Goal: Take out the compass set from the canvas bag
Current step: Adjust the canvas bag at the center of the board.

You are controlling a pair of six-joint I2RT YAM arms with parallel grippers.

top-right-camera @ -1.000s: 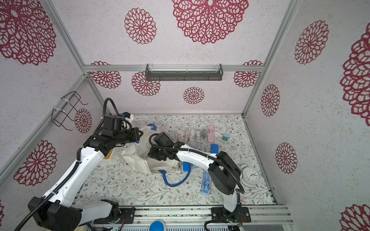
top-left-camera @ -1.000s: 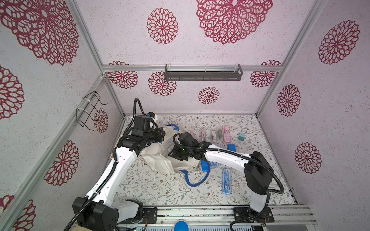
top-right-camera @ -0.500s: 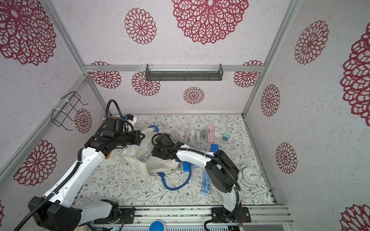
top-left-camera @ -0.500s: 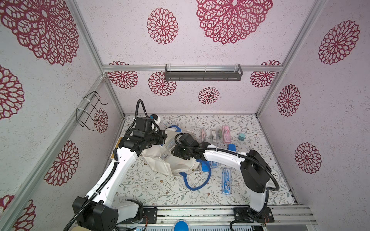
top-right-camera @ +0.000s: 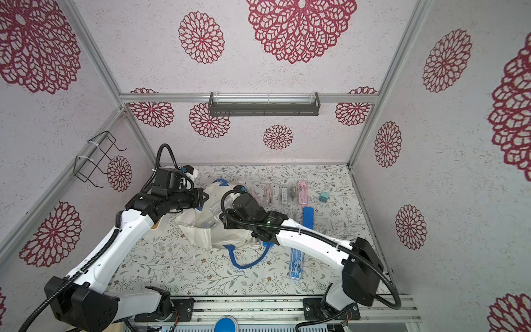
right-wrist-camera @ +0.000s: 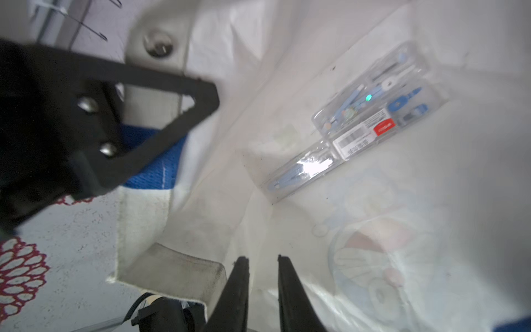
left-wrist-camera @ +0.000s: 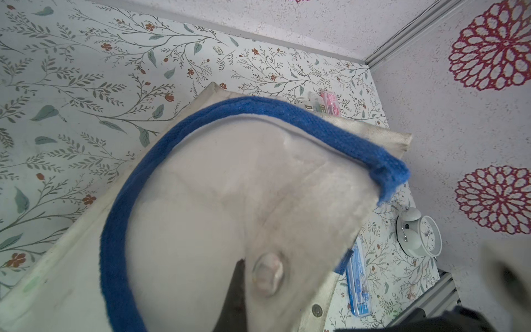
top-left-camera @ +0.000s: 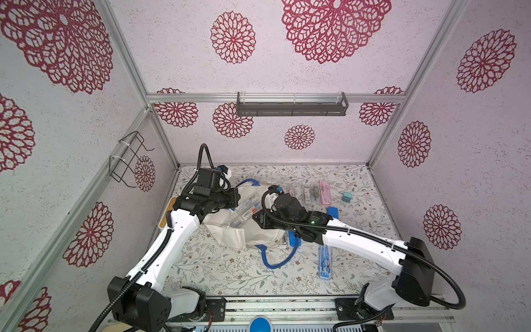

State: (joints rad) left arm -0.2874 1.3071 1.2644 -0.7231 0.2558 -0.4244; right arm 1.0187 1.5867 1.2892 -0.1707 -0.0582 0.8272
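On the front part of the table [top-left-camera: 230,273], at about 4 o'clock from the bag [top-left-camera: 227,232], a blue case [top-left-camera: 325,263] is lying flat with drawing tools showing inside it. The bag is lying slumped at mid-table with one side of its mouth standing open. Inside it the compass set [right-wrist-camera: 359,123], a clear case of blue tools, is lying flat on the lining. Part of it is showing through the mouth in both top views. Farther back, at about 2 o'clock from the bag, slim cases [top-left-camera: 309,194] are lying side by side in a row. A pink case [top-left-camera: 324,192] is lying at the row's end, and a teal box [top-left-camera: 347,197] is sitting near it at 3 o'clock.

The left gripper [top-left-camera: 235,198] is clamping the bag's rim beside a blue strap patch [right-wrist-camera: 149,161], holding that side up. The right gripper [right-wrist-camera: 262,258] is reaching into the mouth, its jaws standing a narrow slit apart with nothing between them. The compass set is lying ahead of its tips and apart from them. In a top view the compass set [top-left-camera: 246,208] is sitting near that gripper, at about 10 o'clock from it.

A white barcode label and a small red label are showing on the compass set, but their writing is too blurred to read. A faint cartoon print is showing through the bag's fabric.
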